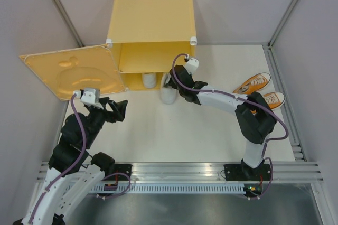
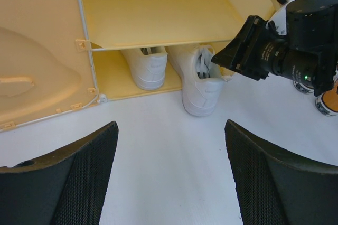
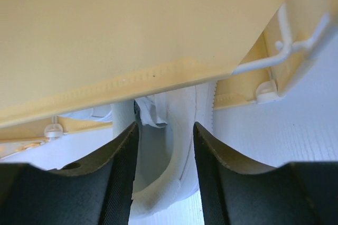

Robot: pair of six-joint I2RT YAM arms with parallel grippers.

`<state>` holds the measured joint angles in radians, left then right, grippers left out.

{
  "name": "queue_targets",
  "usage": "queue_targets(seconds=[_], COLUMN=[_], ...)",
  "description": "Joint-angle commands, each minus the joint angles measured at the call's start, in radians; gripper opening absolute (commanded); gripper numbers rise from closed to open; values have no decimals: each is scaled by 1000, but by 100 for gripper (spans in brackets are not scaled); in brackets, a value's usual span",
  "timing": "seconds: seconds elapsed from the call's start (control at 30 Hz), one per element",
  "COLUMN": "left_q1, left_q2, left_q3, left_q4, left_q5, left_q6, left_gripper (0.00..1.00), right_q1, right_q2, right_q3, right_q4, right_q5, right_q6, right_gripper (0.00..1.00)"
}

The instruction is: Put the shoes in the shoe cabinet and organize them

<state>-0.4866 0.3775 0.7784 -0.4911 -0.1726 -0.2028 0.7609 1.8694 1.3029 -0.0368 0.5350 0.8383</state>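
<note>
One white sneaker [image 2: 203,85] lies in the middle of the left wrist view with its toe under the shelf [image 2: 153,13] of the shoe cabinet [image 1: 150,19], while its heel sticks out onto the white table [image 1: 185,130]. To the left of it, the other white sneaker [image 2: 145,66] stands fully inside the lower compartment, with its heel toward the opening. The right gripper [image 3: 165,127] hangs over the heel of the half-inserted sneaker. Its jaws stand apart and the shoe is wider than the gap between them, so I judge that they are released and not clamping it. The cabinet door [image 1: 68,69] is swung wide open at the upper left of the top view. Just below it waits the left gripper [image 2: 170,124], its jaws spread wide with nothing between them. At the right of the top view, the upper orange sneaker [image 1: 253,83] and the lower orange sneaker [image 1: 274,98] lie side by side on the table, well apart from the cabinet, and the right arm partly covers the lower one. The step in hand seems to be setting the white pair in the lower compartment. The next move probably calls for a push on the heel until this sneaker sits level with its partner. After that, the orange pair must be fetched.
</note>
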Motion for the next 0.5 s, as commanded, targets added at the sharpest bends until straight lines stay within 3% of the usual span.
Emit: queue_targets(seconds=[0.0,0.47], left_q1=[-3,-6], left_q2=[-6,-5], left_q3=[-5,-7], left_q4=[39,37], left_q5=[19,28], left_q6=[17,17], left_gripper=[85,86], right_q1=[-9,55], right_q2=[-93,-102], right_q3=[-22,-16], right_q4=[38,-126], right_q5=[-20,-6], right_q6=[16,31], right_gripper=[51,54])
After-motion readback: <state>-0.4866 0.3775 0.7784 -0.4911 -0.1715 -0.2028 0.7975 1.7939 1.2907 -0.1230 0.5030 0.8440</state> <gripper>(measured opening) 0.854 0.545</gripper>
